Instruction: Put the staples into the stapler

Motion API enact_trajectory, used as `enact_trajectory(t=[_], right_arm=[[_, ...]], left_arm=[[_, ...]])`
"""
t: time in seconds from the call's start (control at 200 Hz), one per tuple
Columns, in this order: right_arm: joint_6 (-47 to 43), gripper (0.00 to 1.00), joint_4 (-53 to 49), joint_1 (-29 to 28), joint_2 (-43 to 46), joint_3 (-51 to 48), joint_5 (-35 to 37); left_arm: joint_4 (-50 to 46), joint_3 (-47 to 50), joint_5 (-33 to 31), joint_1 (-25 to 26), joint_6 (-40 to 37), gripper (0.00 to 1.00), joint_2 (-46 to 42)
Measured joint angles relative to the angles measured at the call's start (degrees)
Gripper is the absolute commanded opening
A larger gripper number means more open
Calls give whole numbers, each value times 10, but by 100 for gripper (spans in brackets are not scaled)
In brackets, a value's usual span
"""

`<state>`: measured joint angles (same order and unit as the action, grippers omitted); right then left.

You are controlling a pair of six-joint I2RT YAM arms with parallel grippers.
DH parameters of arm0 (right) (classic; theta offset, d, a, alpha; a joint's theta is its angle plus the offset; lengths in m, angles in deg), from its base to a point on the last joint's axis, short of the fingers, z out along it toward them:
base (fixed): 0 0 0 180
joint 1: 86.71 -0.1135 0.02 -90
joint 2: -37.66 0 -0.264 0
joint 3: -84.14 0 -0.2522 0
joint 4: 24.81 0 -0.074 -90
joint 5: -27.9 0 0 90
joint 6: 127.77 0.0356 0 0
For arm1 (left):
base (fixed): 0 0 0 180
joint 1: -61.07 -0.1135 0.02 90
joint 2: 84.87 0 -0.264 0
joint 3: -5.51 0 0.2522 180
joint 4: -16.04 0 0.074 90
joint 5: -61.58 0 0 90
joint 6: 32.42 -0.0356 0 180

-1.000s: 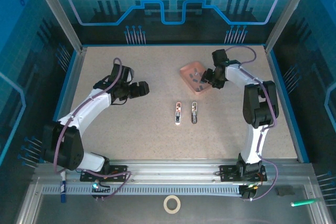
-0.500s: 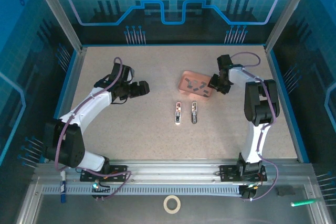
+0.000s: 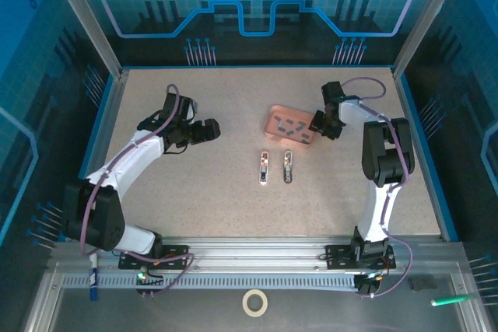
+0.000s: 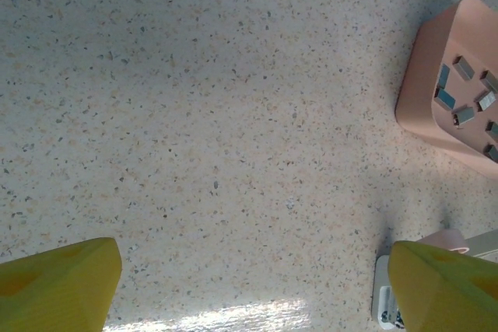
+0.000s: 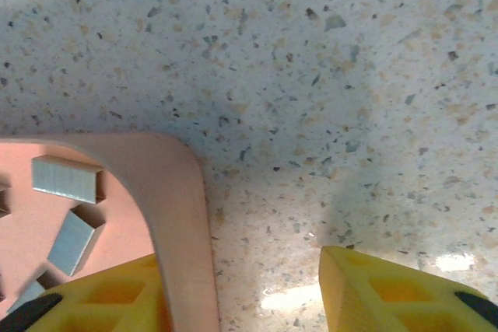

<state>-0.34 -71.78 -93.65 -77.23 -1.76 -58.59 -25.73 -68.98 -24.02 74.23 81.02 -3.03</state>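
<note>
Pink plastic formed the tray [image 5: 180,207] that held the staples [image 5: 66,179], and the right gripper [image 5: 249,285] straddled its corner wall with jaws apart, one yellow finger inside and the other outside, clear of the wall. The white stapler [image 3: 264,168] lay flat on the speckled table [image 3: 194,192] just in front of the tray, beside a greyer slim piece [image 3: 288,166]. The left gripper [image 4: 253,285] hung spread wide over bare tabletop to the left.
</note>
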Motion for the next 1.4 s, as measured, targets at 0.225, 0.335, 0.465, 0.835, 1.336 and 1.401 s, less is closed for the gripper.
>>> enact_trajectory(t=[0.225,0.335,0.465,0.835,1.336,1.401], right_arm=[[-4,41,-4,34,2,-11,19],[-9,40,-8,59,12,-34,27],[-16,39,-10,84,47,-74,36],[-23,41,-20,115,211,-265,51],[-28,47,-130,112,449,-295,35],[-48,46,-133,104,447,-268,17]], left_arm=[[0,0,0,-4,0,90,-4],[0,0,2,-4,0,90,-4],[0,0,6,-4,0,90,-4],[0,0,28,-4,0,90,-4],[8,1,68,-4,-11,89,-4],[12,1,73,-4,-12,89,-4]])
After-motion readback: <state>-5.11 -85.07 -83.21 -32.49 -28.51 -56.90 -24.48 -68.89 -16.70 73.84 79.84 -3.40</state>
